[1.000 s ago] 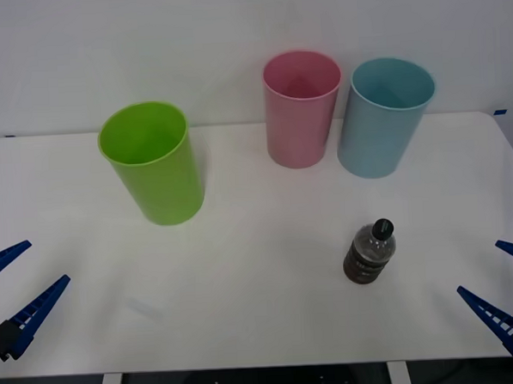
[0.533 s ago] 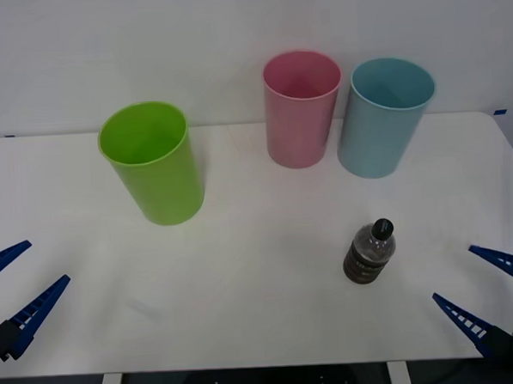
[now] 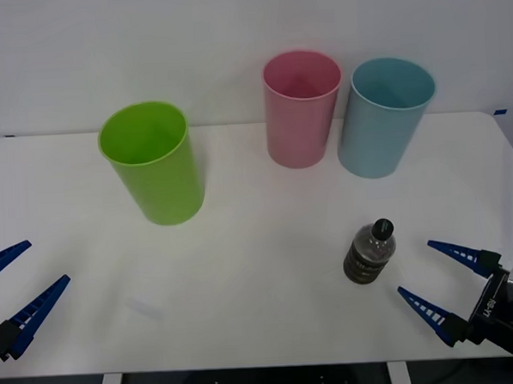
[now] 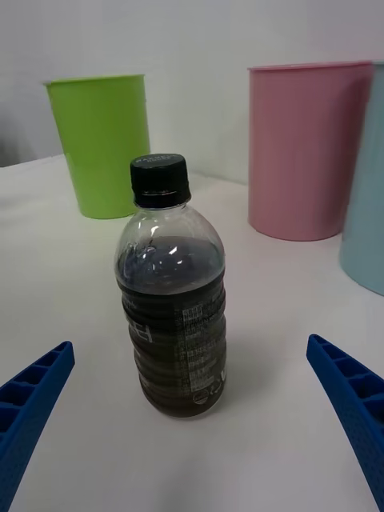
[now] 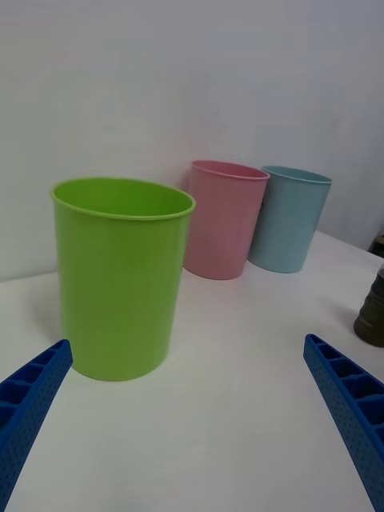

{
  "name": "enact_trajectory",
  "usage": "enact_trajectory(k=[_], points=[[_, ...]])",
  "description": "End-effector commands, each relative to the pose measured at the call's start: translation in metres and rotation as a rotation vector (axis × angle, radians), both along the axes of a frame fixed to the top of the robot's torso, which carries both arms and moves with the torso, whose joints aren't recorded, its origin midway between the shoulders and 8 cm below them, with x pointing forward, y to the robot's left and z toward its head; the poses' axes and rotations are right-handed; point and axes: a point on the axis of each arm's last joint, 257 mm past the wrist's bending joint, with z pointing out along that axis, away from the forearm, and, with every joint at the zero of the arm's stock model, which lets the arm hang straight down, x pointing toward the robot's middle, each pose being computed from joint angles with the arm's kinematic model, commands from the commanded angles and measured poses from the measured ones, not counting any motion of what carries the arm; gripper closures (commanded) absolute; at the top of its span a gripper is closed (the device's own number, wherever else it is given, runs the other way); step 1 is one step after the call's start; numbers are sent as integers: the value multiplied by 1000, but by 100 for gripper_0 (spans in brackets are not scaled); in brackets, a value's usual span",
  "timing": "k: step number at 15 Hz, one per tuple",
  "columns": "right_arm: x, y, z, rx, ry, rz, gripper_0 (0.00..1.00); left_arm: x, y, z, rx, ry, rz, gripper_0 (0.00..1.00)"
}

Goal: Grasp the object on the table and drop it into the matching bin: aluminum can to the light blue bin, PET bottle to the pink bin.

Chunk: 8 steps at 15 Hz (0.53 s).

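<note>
A small clear PET bottle (image 3: 369,253) with dark liquid and a black cap stands upright on the white table (image 3: 257,200), right of centre; it also appears in the right wrist view as the PET bottle (image 4: 172,296). My right gripper (image 3: 426,279) is open just to the bottle's right, pointing at it without touching. The pink bin (image 3: 302,109) and the light blue bin (image 3: 383,116) stand side by side at the back. My left gripper (image 3: 14,285) rests open at the table's front left edge.
A lime green bin (image 3: 152,161) stands at the back left, well away from the bottle. The table's front edge runs just below both grippers. Bare tabletop lies between the bottle and the bins.
My right gripper has moved left along the front edge towards the bottle, staying open. The bottle, the bins and the left gripper have not moved.
</note>
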Motion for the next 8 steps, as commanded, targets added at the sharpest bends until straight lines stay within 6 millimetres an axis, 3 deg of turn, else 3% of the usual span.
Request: enact_trajectory(k=[1,8], points=[[10,9,-7,-22,-2,7,0,0,0,0,0,0,0,0],[29,35,-22,-61,5,-2,0,0,0,0,0,0,0,0]])
